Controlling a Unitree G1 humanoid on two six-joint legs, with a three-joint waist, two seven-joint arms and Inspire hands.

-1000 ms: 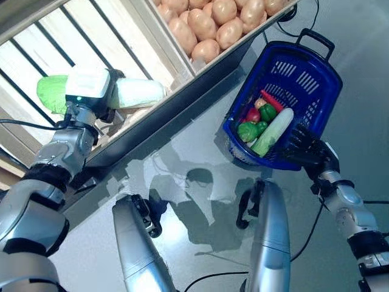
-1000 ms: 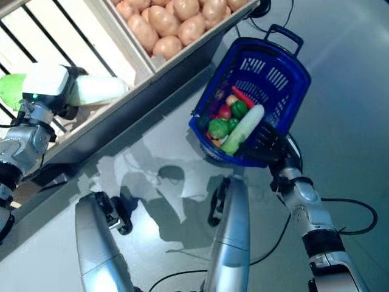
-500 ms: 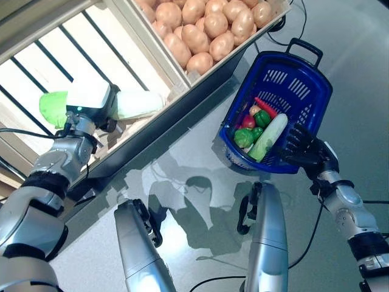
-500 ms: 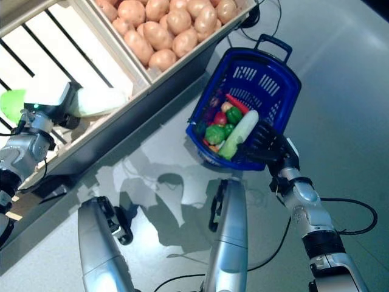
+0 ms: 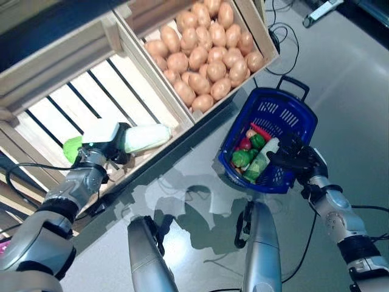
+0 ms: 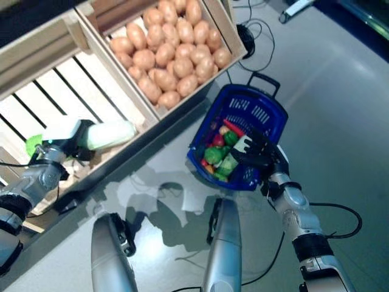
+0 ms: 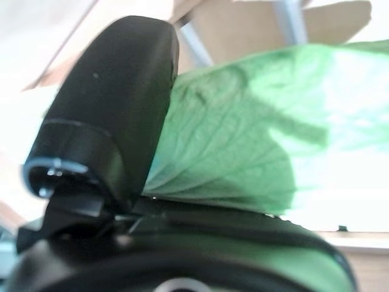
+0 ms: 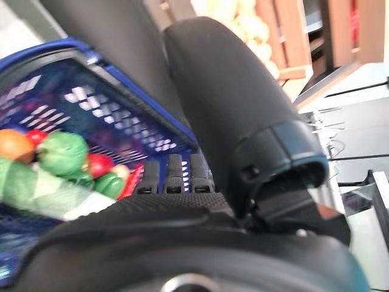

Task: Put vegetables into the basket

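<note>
My left hand [image 5: 117, 153] is shut on a long cabbage [image 5: 146, 137] with a white stem and green leaves, holding it over the front edge of a slatted wooden crate [image 5: 67, 115]. In the left wrist view my thumb [image 7: 115, 103] lies against the green leaf [image 7: 243, 140]. The blue plastic basket [image 5: 309, 118] stands on the grey floor to the right. In it lie a long pale green vegetable [image 5: 262, 159], green peppers [image 5: 240, 158] and small red vegetables [image 5: 245, 144]. My right hand [image 5: 293, 157] is at the basket's near rim, with straight fingers [image 8: 173, 176] reaching over it.
The wooden stand [image 5: 130, 27] with its crates runs across the top left, and its front edge is close to the basket. Black cables [image 5: 285, 42] lie on the floor behind the basket. Grey floor [image 5: 358, 91] spreads to the right.
The camera has moved, so the whole picture has shifted and shows more of the stand. My left hand now holds the cabbage and my right hand stays at the basket's rim.
</note>
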